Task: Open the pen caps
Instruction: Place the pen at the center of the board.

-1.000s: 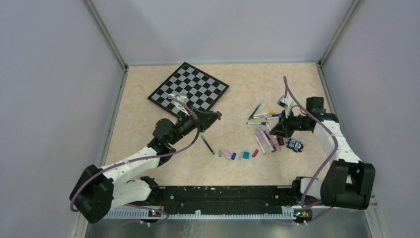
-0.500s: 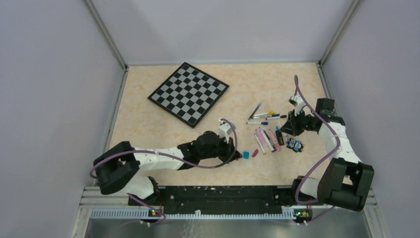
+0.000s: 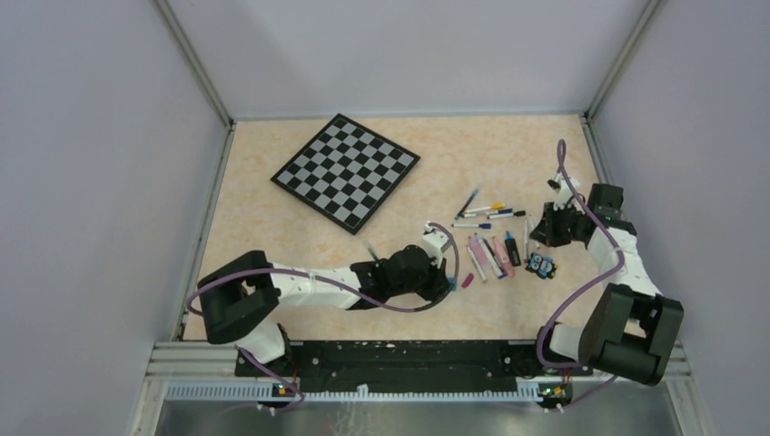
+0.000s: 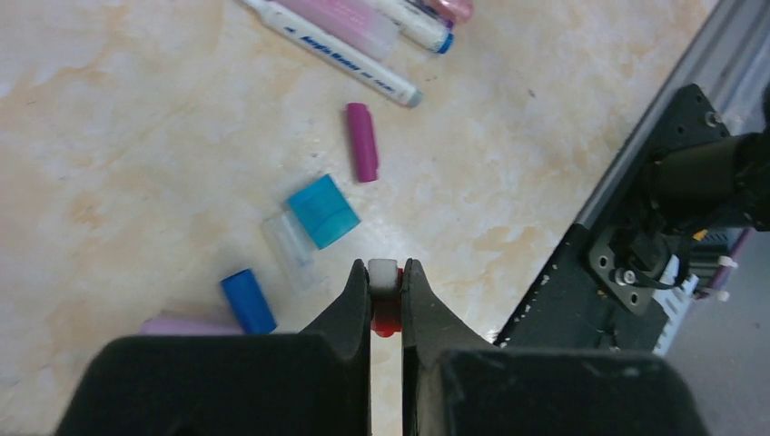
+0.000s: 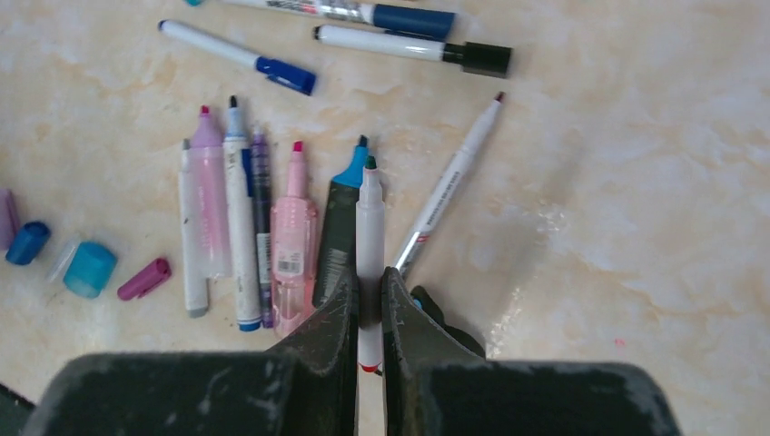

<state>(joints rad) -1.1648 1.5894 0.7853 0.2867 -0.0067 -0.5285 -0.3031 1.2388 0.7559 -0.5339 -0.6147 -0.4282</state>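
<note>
My left gripper [image 4: 386,283] is shut on a small red-and-white pen cap [image 4: 384,277], held just above the table near its front edge; it is hidden in the top view [image 3: 444,275]. Loose caps lie beside it: magenta [image 4: 361,142], teal [image 4: 322,211], clear [image 4: 289,247], blue [image 4: 248,301]. My right gripper [image 5: 369,291] is shut on a white pen [image 5: 369,213] with its dark tip bare, above a row of uncapped highlighters [image 5: 295,236]. Three pens at the back keep their caps: dark blue [image 5: 413,20], black [image 5: 481,59], blue [image 5: 284,75].
A checkered board [image 3: 346,170] lies at the back left. A small black-and-blue owl-like figure [image 3: 542,264] sits right of the pen row [image 3: 490,254]. The black rail [image 4: 654,227] runs along the table's front edge, close to the left gripper.
My left arm has swung from beside the checkered board to the right and forward, down to the loose caps. My right arm has drawn back to the right with the pen.
</note>
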